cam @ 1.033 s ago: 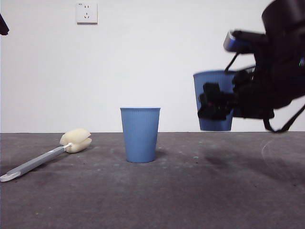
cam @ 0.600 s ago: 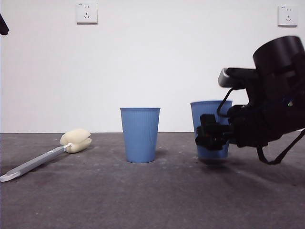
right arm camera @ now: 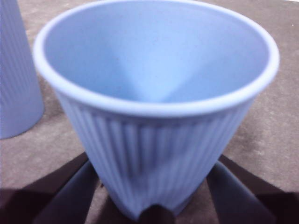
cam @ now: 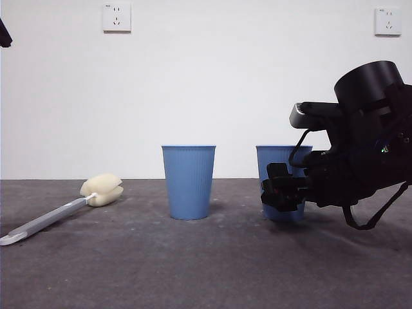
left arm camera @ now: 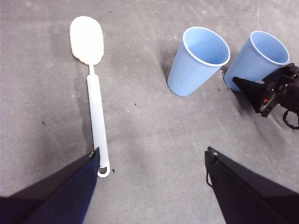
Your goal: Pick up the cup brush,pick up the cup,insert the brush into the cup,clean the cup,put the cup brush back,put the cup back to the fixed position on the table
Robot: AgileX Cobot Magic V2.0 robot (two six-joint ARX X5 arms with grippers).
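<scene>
Right gripper setting the cup down on the table, brush lying idle.

On the dark grey, rough matte table (cam: 193, 270), the long grey-handled cup brush (cam: 61, 209) with its cream sponge head is lying flat, free for regrasping. The right gripper (cam: 281, 188) is clasping the blue ribbed plastic cup (cam: 282, 161), jaws closed around its lower wall, base seemingly touching down upright beside the second identical blue cup (cam: 189, 181). The left gripper (left arm camera: 152, 161) is hovering with jaws parted, holding nothing.

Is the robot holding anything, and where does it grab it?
The right pincer grips the cup low on its ribbed side. The left pincer holds nothing.
</scene>
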